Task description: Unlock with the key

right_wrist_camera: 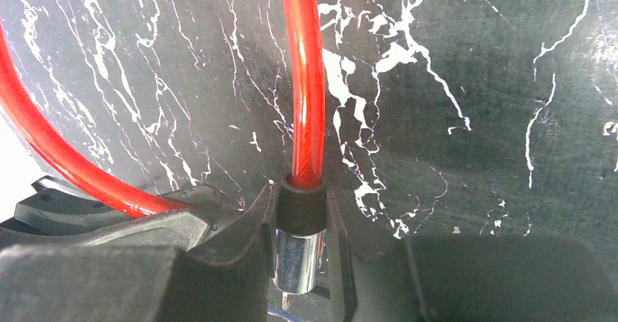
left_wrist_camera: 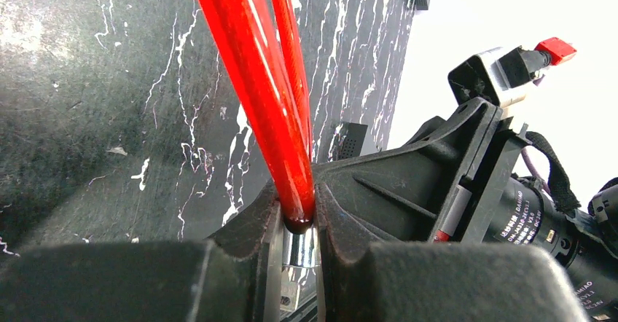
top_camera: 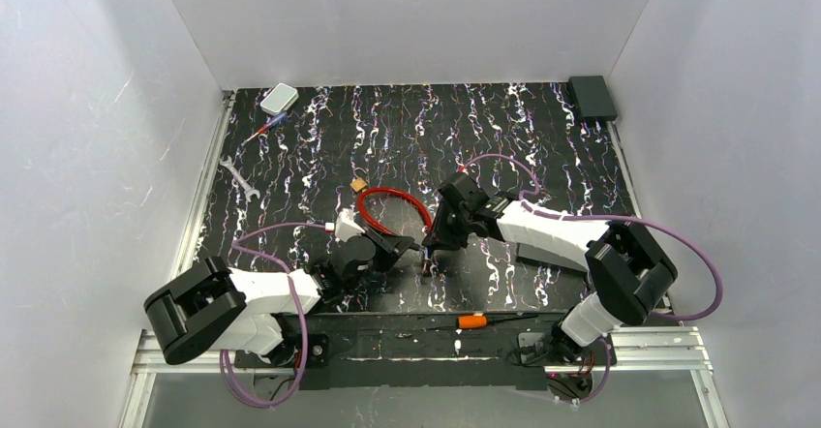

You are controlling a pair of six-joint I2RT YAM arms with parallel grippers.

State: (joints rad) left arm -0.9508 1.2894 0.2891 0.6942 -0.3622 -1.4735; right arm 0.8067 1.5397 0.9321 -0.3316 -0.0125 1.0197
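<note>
While the orange-handled screwdriver (top_camera: 472, 321) lies along the near edge by the arm bases, both arms meet just beyond it over the black marbled counter (top_camera: 542, 147). Left tool (left_wrist_camera: 297, 220): fingers pressed together on a shiny silver ferrule (left_wrist_camera: 300, 248) at one end of the red cable (left_wrist_camera: 248, 81), clamped tight, the cable rising straight out between them. Right tool (right_wrist_camera: 299, 202), almost nose to nose with it: closed on a cable end as well, gripping a black collar (right_wrist_camera: 300, 209) with a silver sleeve (right_wrist_camera: 299, 260) below it. From there the cable curls away in a loop across the counter, and at the loop's far side sits the small brass padlock (top_camera: 359, 184), resting on the surface, apart from both tools. The key? It sits in neither grip. Further out on the left, a silver open-ended wrench (top_camera: 238, 177) lies flat. Beyond it, a thin red-and-blue stick (top_camera: 263, 130) lies just beside a white box (top_camera: 279, 98). Far right corner: a black box (top_camera: 592, 97).
</note>
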